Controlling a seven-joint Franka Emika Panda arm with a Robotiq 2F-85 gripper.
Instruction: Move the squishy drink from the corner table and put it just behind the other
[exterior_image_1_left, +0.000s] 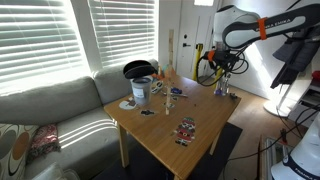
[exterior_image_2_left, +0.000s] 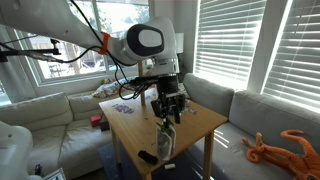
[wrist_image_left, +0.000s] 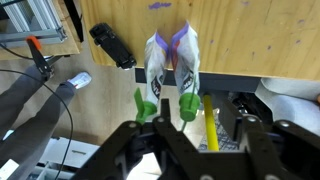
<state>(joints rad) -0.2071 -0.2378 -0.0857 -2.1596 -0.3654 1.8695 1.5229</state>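
Note:
Two squishy drink pouches with green caps stand side by side at a corner of the light-brown wooden table (wrist_image_left: 250, 35): one pouch (wrist_image_left: 155, 62) and the other pouch (wrist_image_left: 186, 55) touch each other. They show as a pale bundle in an exterior view (exterior_image_2_left: 167, 140). My gripper (wrist_image_left: 200, 118) hangs just above them, open and empty, one green cap between its dark fingers. It also shows in both exterior views (exterior_image_2_left: 168, 110) (exterior_image_1_left: 226, 84), over the table's corner.
A black oblong object (wrist_image_left: 112, 45) lies near the pouches at the table edge. A black bowl on a white can (exterior_image_1_left: 140, 72), a small bottle (exterior_image_1_left: 172, 96) and cards (exterior_image_1_left: 187, 130) sit on the table. A pale grey sofa (exterior_image_1_left: 60, 105) stands alongside.

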